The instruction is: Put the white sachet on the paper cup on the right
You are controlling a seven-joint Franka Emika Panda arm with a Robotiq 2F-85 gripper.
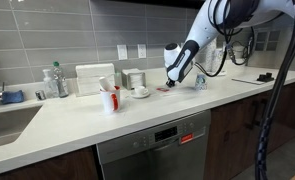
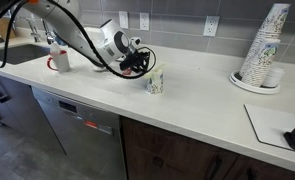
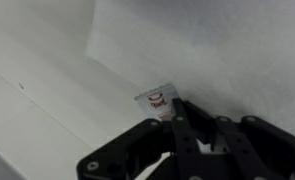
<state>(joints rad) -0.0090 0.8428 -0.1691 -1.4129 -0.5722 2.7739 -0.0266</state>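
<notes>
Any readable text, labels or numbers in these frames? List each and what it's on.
Nothing can be read in any view.
sachet: red print, too blurred to read.
cup: printed pattern, too small to read.
dishwasher: red sticker, no legible digits.
cup stack: print too small to read.

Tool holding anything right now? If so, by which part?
Looks like the white sachet, pinched at its near corner by the tool in the wrist view.
</notes>
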